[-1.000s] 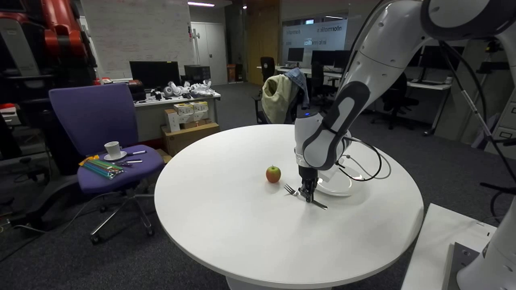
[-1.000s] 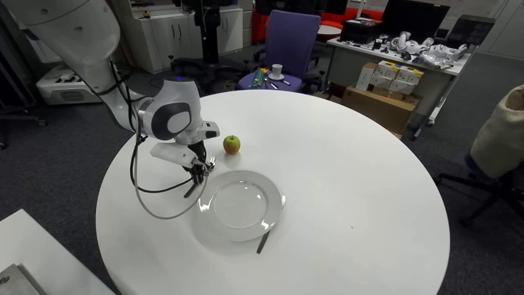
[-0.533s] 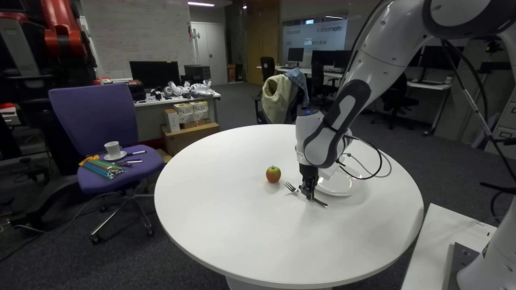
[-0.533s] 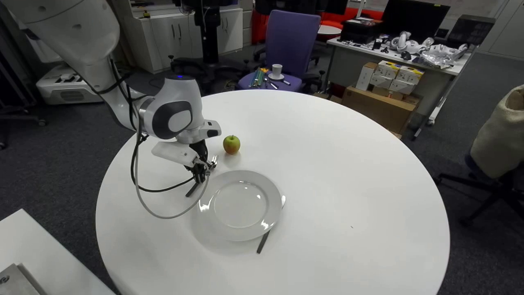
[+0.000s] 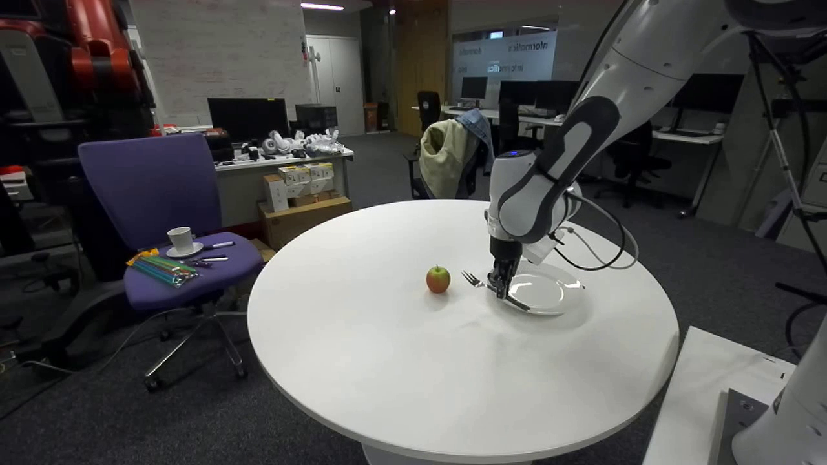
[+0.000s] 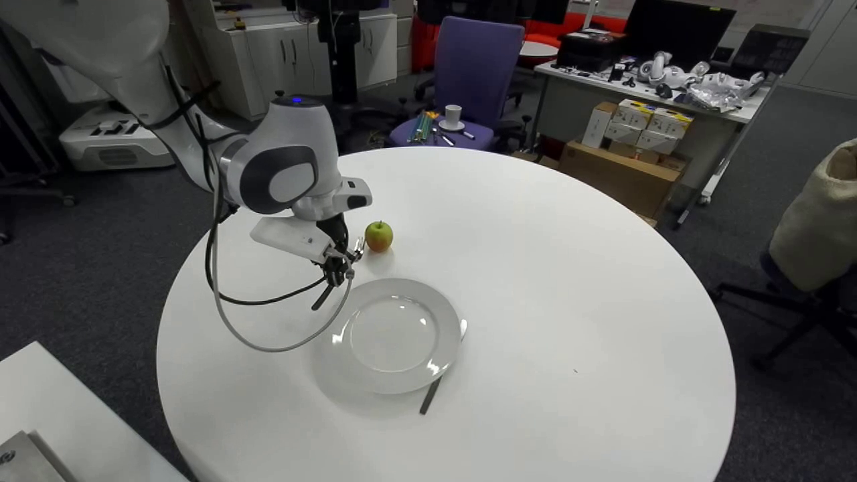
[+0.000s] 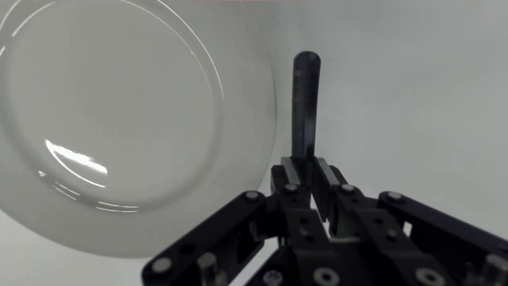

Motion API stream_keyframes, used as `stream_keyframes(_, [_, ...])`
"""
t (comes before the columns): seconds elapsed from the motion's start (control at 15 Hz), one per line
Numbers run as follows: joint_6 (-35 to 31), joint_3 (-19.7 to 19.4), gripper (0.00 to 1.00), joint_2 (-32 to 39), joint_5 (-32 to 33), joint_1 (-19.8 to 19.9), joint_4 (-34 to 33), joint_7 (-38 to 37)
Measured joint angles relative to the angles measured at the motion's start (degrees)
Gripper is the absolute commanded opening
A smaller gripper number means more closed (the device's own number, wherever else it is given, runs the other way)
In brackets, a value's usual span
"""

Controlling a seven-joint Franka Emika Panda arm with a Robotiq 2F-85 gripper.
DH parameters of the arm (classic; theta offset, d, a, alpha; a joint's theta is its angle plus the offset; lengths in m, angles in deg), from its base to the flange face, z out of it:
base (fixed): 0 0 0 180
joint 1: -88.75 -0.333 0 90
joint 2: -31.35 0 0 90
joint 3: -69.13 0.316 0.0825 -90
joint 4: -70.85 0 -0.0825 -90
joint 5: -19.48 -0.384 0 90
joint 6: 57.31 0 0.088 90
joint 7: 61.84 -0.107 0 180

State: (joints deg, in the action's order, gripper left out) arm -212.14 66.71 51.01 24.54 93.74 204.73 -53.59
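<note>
My gripper (image 7: pixel 304 171) is shut on a fork, its pads on either side of the dark handle (image 7: pixel 305 99), which points away from the fingertips in the wrist view. The fork's silver tines (image 5: pixel 471 278) stick out on the opposite side, toward the apple (image 5: pixel 438 279). The fork seems raised a little off the white round table (image 5: pixel 387 368). Beside the gripper lies a white plate (image 6: pixel 395 335), its rim close to the fork handle (image 6: pixel 323 298). The apple (image 6: pixel 379 236), green and red, stands on the table just past the tines.
Another dark-handled utensil (image 6: pixel 432 395) lies along the plate's far side, partly covered by it. A loose grey cable (image 6: pixel 281 350) loops from the wrist near the plate. Off the table, a purple chair (image 5: pixel 155 194) bears a cup (image 5: pixel 181 239), saucer and packet of coloured sticks.
My gripper has risen with the fork in its hold and shifted toward the plate's edge. Apple, plate and the other utensil have stayed put.
</note>
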Motion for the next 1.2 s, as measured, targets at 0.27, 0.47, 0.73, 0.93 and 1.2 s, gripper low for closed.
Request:
stream_keyframes(0.27, [0.4,0.3,0.04,-3.0,-4.5,3.3,1.7,5.9])
stream_keyframes(0.47, [1.2,0.7,0.04,-3.3,-8.1,6.2,2.4,12.8])
stream_keyframes(0.73, [4.0,0.4,0.04,-3.2,-8.4,9.1,2.7,17.0])
stream_keyframes(0.93, [5.4,-0.5,0.04,-3.2,-8.3,10.0,2.7,17.8])
stream_keyframes(1.2, [5.6,-2.4,0.04,-2.2,-8.3,10.3,2.6,17.9])
